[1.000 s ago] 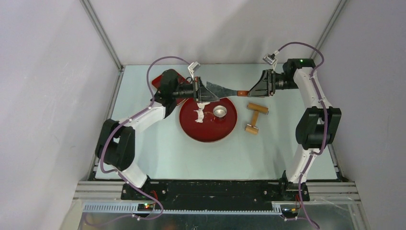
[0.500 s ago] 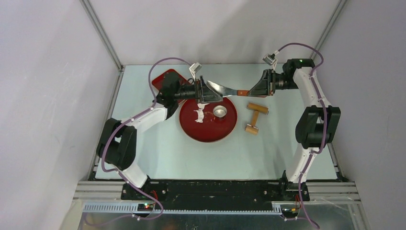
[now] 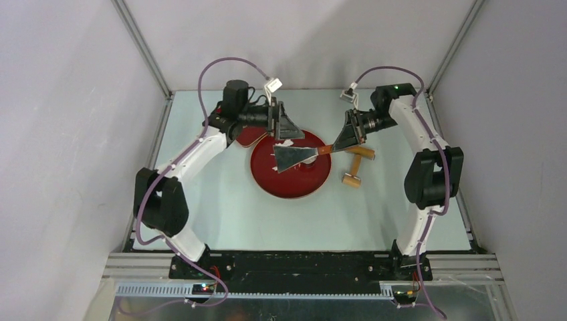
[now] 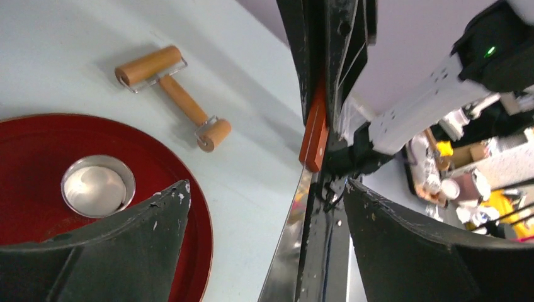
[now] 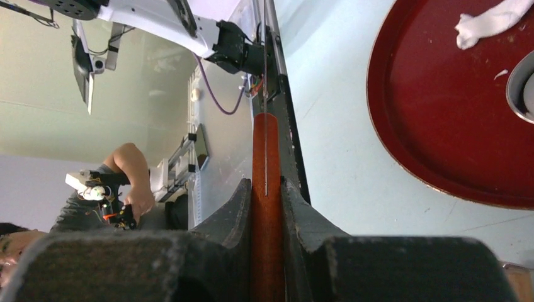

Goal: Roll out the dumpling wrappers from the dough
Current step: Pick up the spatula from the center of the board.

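Right fingers [image 5: 234, 220] clamp the scraper's [image 3: 293, 157] orange handle, blade over the red tray [image 3: 294, 187] at frame centre. Left fingers [image 4: 126, 229] gape wide at the tray's upper edge.

the dough [image 5: 494, 21] is a small ragged white strip, crumpled, with uneven edges. it lies flat on the red tray [image 5: 441, 113], inside the rim and near the metal cup [image 5: 524, 85]. a tiny white fleck [image 5: 502, 73] lies apart from it, just beside the cup.
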Robot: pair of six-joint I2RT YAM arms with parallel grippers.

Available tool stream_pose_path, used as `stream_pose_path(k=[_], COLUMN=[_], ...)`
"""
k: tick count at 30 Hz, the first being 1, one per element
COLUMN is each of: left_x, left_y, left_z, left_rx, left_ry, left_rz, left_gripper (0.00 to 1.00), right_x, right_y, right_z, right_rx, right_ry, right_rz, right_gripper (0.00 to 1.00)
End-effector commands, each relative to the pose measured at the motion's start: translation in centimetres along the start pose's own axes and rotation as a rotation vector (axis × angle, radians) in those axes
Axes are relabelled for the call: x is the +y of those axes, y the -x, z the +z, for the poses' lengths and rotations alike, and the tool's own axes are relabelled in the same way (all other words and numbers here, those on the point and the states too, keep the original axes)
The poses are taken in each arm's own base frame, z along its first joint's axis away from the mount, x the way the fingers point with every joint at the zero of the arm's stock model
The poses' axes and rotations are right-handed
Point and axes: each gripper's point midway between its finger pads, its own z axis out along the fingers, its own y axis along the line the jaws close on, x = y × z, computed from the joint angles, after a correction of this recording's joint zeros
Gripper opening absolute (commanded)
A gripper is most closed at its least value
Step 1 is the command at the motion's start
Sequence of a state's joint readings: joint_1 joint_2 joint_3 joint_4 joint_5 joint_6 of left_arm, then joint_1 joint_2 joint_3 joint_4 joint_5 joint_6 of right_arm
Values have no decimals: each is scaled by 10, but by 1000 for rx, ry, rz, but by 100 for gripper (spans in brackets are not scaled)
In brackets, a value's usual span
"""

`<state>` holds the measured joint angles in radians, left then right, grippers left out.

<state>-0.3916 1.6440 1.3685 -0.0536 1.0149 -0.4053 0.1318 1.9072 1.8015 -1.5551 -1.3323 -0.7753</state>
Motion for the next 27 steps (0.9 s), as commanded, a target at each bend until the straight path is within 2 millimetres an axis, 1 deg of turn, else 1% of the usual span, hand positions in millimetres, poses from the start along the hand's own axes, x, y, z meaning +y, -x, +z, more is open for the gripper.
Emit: stream_pose_path(k=[1,2,3,4,5,6,7,9,10,11,12,13,14,15,17,19,20,21,22,23,24,25,26,27], left_x=[8,8,9,7,6,7,6,7,6,6,6,4,4,3,2,-2,-3,-7,-9,-13,-16,-20,-24,-27], left_y=[-49,-58,-64,-75,-84,-92,-98,-105,-106,-106,-106,-106,-106,-106,-106,-106,-107,-106,-105,-103,-101,-98,-94,-91], left_z=[4,6,7,9,13,12,15,16,15,16,16,16,17,17,18,18,18,18,18,18,17,17,17,16], left_rx=[178,211,231,269,298,327,348,368,373,375,375,374,375,374,375,374,373,371,370,365,362,356,349,343], left_ry=[12,9,7,3,-8,3,-4,-2,-5,-10,-11,-18,-22,-30,-41,-62,-67,-85,-91,-109,-117,-128,-131,-140], left_rz=[49,54,76,67,101,93,115,116,112,111,111,111,109,106,97,92,88,82,75,71,66,69,72,73], left_gripper=[91,88,87,86,86,84,82,75,67,57,52,40,33,18,3,0,0,0,0,0,0,0,0,0], right_x=[2,0,-1,-1,-1,-1,-1,1,1,1,1,0,-1,-1,-2,-4,-4,-4,-4,-3,-2,2,4,9], right_y=[-3,-3,-3,-3,-4,-4,-5,-6,-7,-7,-8,-8,-9,-9,-8,-6,-5,-2,0,5,9,17,21,30], right_z=[-1,-2,-2,-3,-3,-4,-4,-4,-5,-5,-5,-5,-5,-5,-5,-5,-6,-7,-8,-10,-12,-17,-20,-27], right_rx=[52,65,71,80,85,96,103,116,121,124,126,129,130,129,128,124,122,117,111,93,78,38,12,-42], right_ry=[-45,-62,-69,-84,-90,-104,-111,-127,-133,-137,-137,-139,-138,-137,-136,-138,-139,-142,-143,-142,-138,-120,-108,-81], right_rz=[57,53,50,41,36,25,20,-4,-10,-11,-12,-10,-7,-8,-7,-9,-9,-10,-11,-7,-4,3,7,11], right_gripper=[0,0,0,0,0,0,0,0,0,0,0,0,0,0,0,0,2,9,26,34,51,60,82,90])
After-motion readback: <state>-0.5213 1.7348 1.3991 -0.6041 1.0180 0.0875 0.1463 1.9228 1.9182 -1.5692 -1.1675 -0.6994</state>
